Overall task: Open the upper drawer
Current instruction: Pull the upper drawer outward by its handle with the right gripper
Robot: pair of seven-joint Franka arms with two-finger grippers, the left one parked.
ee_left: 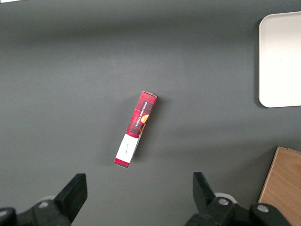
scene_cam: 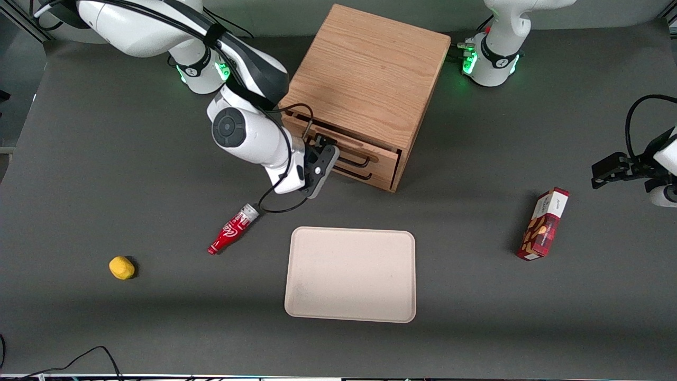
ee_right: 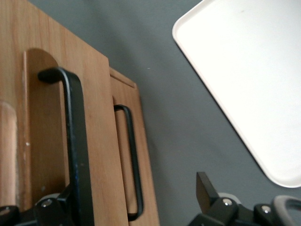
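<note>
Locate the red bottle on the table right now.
The red bottle lies on its side on the table, beside the tray, nearer the front camera than the end effector at the cabinet's upper drawer.

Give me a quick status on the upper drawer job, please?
Gripper at the upper drawer front, jaws open, straddling its black handle. Drawer barely out, if at all. Nothing in the way; tray and bottle nearer the camera.
</note>
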